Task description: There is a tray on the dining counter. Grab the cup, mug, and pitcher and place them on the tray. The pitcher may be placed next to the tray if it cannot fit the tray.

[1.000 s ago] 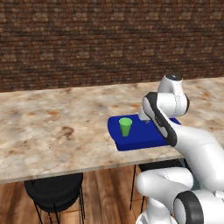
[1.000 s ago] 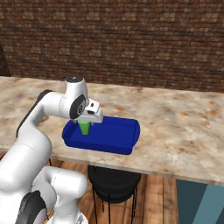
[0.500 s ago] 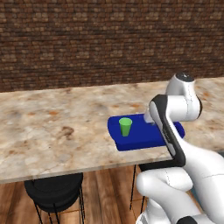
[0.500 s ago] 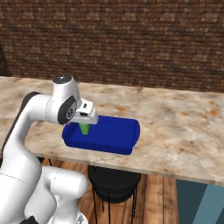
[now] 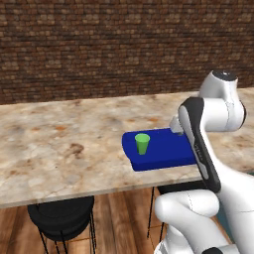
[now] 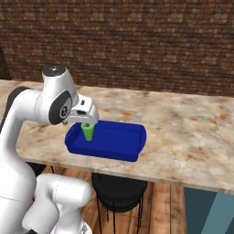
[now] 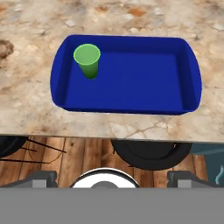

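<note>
The bright green cup (image 5: 142,144) (image 6: 87,133) (image 7: 87,59) stands upright at the left end of the blue tray (image 5: 168,151) (image 6: 119,139) (image 7: 127,107). The tray lies on the dining counter (image 5: 59,144) (image 6: 183,132) (image 7: 26,100), close to its near edge. My gripper (image 7: 112,179) is open and holds nothing. It hangs back from the tray, above the counter's near edge, looking down at it. In the right base view my hand (image 6: 85,114) sits just in front of the cup's rim. The mug and the pitcher are out of view.
Black round stools (image 5: 62,223) (image 6: 119,187) stand under the counter's near edge, on a wooden floor. A brick wall (image 5: 99,44) runs behind the counter. Bare marble stretches left and right of the tray.
The arm has lifted and drawn back from the tray toward the base. The cup stays upright on the tray, and the gripper stays open.
</note>
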